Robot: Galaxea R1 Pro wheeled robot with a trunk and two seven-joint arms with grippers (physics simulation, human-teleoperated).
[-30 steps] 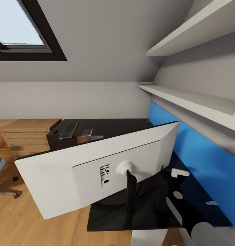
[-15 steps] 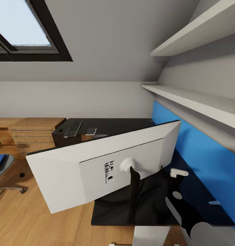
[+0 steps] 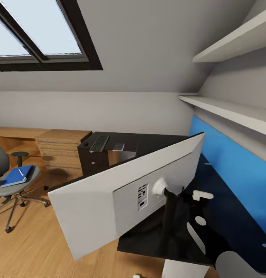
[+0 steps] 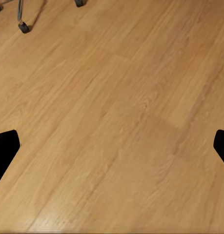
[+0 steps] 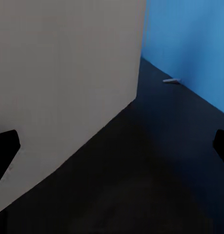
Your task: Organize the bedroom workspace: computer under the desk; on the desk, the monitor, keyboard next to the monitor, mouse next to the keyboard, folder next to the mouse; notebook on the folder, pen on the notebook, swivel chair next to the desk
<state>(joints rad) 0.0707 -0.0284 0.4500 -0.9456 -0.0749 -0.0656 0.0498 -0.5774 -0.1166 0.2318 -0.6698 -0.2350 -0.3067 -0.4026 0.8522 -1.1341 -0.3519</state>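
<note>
The monitor (image 3: 121,193) stands on the black desk (image 3: 156,141) with its pale back toward me. At the desk's far end lie the keyboard (image 3: 99,143), the mouse (image 3: 85,143) and a thin grey flat thing (image 3: 118,147), maybe the notebook. The swivel chair (image 3: 3,185) at the left carries the blue folder (image 3: 13,177) with the white pen (image 3: 20,172) on top. My right gripper (image 5: 112,146) is open over the desk behind the monitor (image 5: 68,87). My left gripper (image 4: 112,146) hangs open above the wooden floor (image 4: 116,97). A white block (image 3: 179,268) under the desk may be the computer or a leg.
A light wooden drawer cabinet (image 3: 61,148) adjoins the desk's far end. A blue wall panel (image 3: 233,166) and white shelves (image 3: 225,110) run along the right. A skylight (image 3: 44,34) is at the upper left. A chair caster (image 4: 24,27) rests on the floor near my left gripper.
The whole head view has swung left, so the camera moved. The swivel chair with the folder and pen has come into view. No object has visibly moved by itself.
</note>
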